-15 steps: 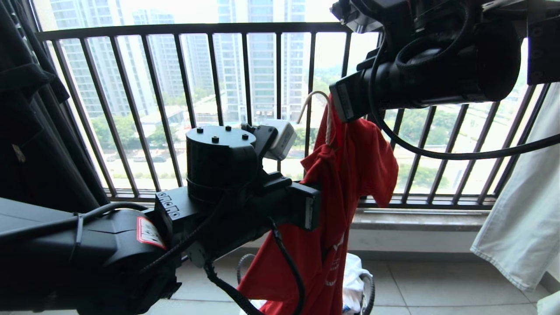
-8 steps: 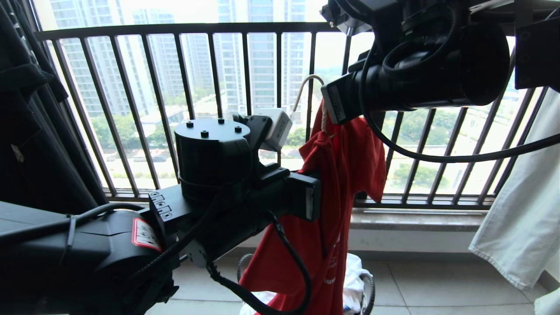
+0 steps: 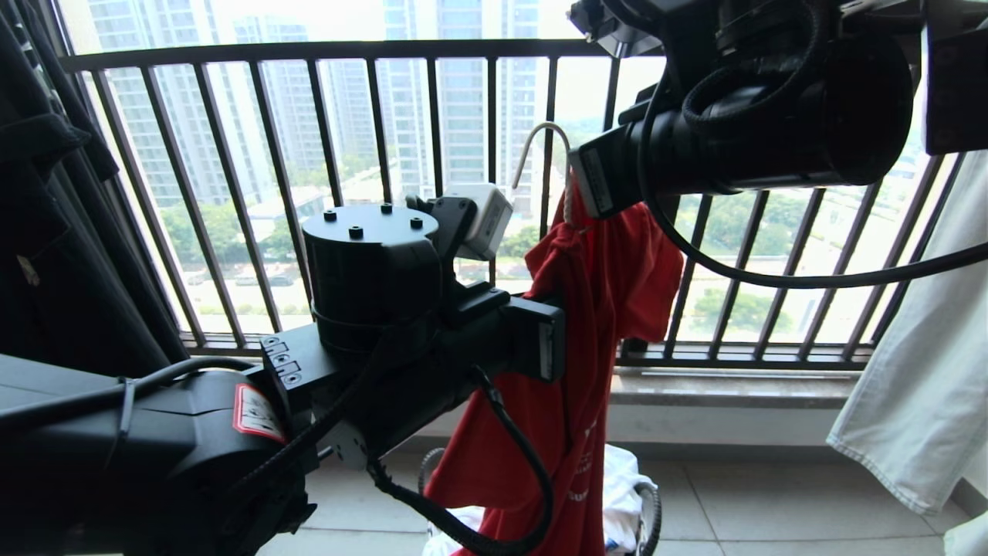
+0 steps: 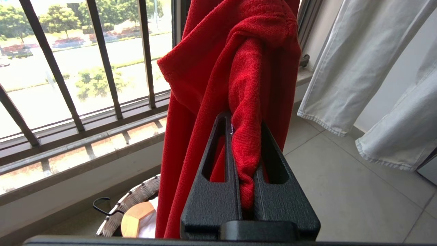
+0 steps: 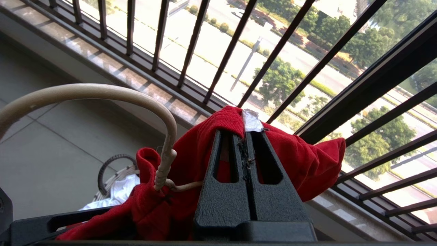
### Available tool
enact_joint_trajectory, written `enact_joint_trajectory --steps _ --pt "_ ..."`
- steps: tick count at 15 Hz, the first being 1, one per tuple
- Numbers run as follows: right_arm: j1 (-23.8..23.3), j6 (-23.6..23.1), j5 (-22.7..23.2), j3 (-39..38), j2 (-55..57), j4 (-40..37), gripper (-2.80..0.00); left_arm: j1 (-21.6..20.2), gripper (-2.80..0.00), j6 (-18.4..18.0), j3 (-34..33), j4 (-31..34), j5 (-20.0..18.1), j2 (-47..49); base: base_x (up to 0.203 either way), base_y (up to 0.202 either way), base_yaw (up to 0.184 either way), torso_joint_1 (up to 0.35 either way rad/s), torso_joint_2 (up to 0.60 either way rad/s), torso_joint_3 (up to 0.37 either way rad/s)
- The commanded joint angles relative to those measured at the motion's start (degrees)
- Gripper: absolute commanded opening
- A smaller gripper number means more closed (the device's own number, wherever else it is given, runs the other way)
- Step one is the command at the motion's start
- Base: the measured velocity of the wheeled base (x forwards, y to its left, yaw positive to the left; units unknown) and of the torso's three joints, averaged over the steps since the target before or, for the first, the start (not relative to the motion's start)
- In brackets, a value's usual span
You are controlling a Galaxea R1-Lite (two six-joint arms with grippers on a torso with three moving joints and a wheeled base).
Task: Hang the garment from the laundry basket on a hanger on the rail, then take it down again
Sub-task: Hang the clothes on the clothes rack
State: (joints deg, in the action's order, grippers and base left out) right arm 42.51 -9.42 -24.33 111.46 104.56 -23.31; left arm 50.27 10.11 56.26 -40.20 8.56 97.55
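Two hands grip one red T-shirt [image 3: 594, 324] in front of the dark window railing [image 3: 370, 193]. The left hand [image 4: 244, 136] is clamped on a bunched vertical fold of the shirt, cloth squeezed between its black fingers [image 4: 218, 177]. The right hand [image 5: 246, 143], higher up against the railing, is pressed shut on the shirt's neck edge, where a small white label [image 5: 252, 120] sticks out just past its tips. Beside that hand the curved hook of the white hanger [image 5: 102, 92] rises out of the gathered red cloth, its twisted neck [image 5: 163, 171] buried in the collar. The shirt hangs down from there, its lower part hanging in front of the laundry basket [image 3: 644, 502] on the tiled floor [image 3: 772, 510] below the railing, with white laundry [image 3: 621, 479] in it. To the right of the railing hangs pale fabric [image 3: 918, 371]; to its left, dark clothing [image 3: 54, 232].
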Motion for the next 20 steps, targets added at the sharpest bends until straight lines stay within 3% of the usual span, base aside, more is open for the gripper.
enact_joint_trajectory --steps 1,14,15,20 --pt "0.5 -0.1 -0.1 0.0 -0.6 -0.4 -2.8 -0.1 -2.8 0.1 0.3 -0.3 0.7 0.2 0.0 0.0 0.0 0.0 0.0 0.0" --pt "2.5 -0.1 -0.2 -0.1 -1.0 -1.0 -2.8 -0.1 -2.8 0.3 0.7 -3.6 2.2 0.6 0.0 0.0 0.0 0.0 0.0 0.0" --pt "2.7 -0.1 -0.2 -0.1 -1.2 -1.0 0.0 -0.1 -2.8 0.3 0.8 -3.6 2.2 0.7 0.0 0.0 0.0 0.0 0.0 0.0" --pt "3.4 0.0 -0.3 -0.3 -1.9 -1.0 0.0 -0.2 -2.8 0.4 0.6 -3.6 2.2 0.4 0.0 0.0 0.0 0.0 0.0 0.0"
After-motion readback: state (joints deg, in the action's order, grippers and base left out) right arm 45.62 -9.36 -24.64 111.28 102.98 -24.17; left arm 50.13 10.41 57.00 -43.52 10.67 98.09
